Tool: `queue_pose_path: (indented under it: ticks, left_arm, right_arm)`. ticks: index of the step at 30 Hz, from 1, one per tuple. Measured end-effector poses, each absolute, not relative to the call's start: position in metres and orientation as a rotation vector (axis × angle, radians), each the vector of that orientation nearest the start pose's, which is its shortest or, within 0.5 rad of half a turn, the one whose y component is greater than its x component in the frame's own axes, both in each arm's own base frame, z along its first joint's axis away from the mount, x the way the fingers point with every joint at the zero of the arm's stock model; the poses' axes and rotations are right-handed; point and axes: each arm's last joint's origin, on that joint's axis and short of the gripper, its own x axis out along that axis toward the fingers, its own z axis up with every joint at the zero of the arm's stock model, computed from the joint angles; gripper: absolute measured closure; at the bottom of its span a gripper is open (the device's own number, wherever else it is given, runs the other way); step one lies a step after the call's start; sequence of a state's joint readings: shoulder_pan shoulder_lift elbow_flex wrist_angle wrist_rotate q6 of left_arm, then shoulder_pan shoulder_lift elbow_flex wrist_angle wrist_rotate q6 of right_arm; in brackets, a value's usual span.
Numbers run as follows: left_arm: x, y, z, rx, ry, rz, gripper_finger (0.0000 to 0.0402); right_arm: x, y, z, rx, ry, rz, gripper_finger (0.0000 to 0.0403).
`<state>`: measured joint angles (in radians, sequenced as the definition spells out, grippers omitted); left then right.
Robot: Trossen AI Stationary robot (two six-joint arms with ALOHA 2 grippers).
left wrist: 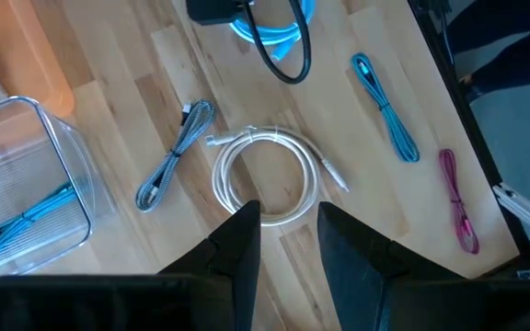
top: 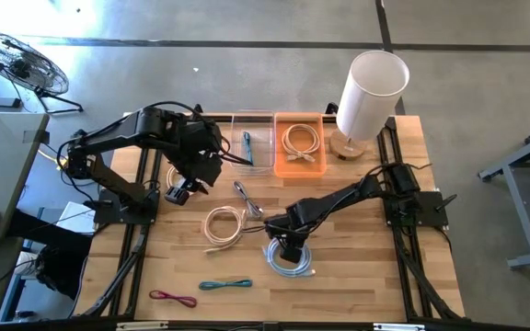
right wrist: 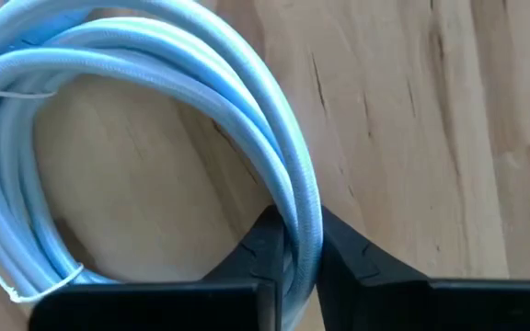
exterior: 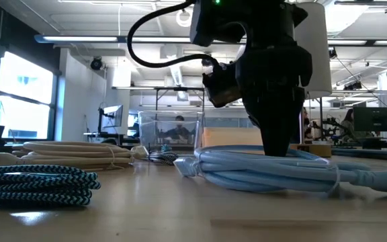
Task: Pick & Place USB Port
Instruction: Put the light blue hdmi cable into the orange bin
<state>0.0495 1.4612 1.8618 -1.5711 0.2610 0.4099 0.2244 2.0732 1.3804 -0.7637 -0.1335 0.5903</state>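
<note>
A light blue cable coil [top: 291, 261] lies flat on the wooden table, near its middle. My right gripper [top: 286, 245] stands over it, shut on one side of the ring; the low view shows it coming straight down onto the coil [exterior: 274, 168]. My left gripper [left wrist: 288, 241] hovers open above the table's left part, over a white cable coil [left wrist: 265, 175], touching nothing. A clear bin [top: 251, 142] holding a blue cable and an orange bin [top: 300, 145] holding a beige coil stand at the far edge. My right gripper pinches the coil's bundled strands [right wrist: 300, 216] on one side of the ring, between the two fingers [right wrist: 258, 253]. The fingers come from above, pointing down, and lie across the strands. The coil lies flat on the table.
A grey braided cable [top: 246, 197], a white coil [top: 222, 226], a teal cable [top: 225, 284] and a magenta cable [top: 173, 298] lie on the table's left and near parts. A tall white cylinder on a wooden base [top: 368, 92] stands at the far right corner.
</note>
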Motion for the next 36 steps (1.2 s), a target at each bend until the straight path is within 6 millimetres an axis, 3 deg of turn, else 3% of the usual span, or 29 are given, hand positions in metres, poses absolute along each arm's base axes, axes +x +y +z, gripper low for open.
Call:
queue_pose_path:
  ticks: [7, 16, 26, 30, 36]
  left_arm:
    - [0.231, 0.004, 0.429, 0.181, 1.097, -0.417, 0.0295]
    - [0.231, -0.008, 0.428, 0.222, 1.095, -0.459, 0.0296]
    - [0.23, -0.022, 0.428, 0.336, 1.13, -0.365, 0.0296]
    - [0.23, -0.021, 0.428, 0.352, 1.142, -0.297, 0.0296]
    - [0.23, -0.02, 0.428, 0.36, 1.144, -0.291, 0.0296]
  right_arm:
    - [0.364, 0.083, 0.149, 0.35, 1.522, -0.179, 0.0377]
    - [0.346, 0.06, 0.231, 0.206, 1.469, -0.34, 0.0377]
    - [0.34, 0.006, 0.308, 0.09, 1.286, -0.59, 0.0377]
    - [0.341, -0.018, 0.326, 0.017, 1.235, -0.654, 0.0377]
    - [0.334, -0.071, 0.34, 0.03, 1.218, -0.796, 0.0377]
